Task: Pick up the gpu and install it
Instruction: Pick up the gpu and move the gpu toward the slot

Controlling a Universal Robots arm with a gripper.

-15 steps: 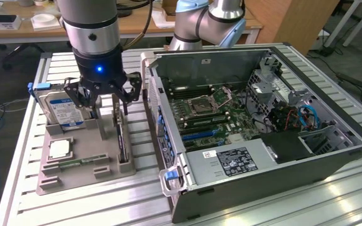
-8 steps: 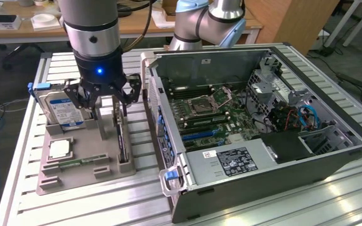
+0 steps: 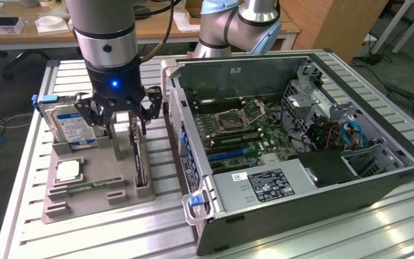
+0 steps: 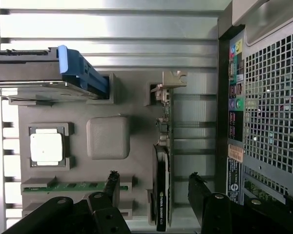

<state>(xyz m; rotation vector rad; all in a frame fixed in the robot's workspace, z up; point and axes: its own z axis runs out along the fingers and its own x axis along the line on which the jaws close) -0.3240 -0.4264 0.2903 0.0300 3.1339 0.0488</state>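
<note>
Over the grey tray [image 3: 84, 202], the black gripper [image 3: 126, 125], jaws spread, hangs astride the thin edge-standing green gpu [image 4: 161, 195]; boxy hard drive [image 3: 69, 127] at the exterior view's ten o'clock.

Bright, even overhead light. Glare patches on table slats [image 3: 379, 218]; case [image 3: 236, 70] interior shadowed, perhaps underexposed. Wrist view evenly lit.

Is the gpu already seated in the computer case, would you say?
No: the gpu stands on edge in the grey holder, outside the case.
</note>
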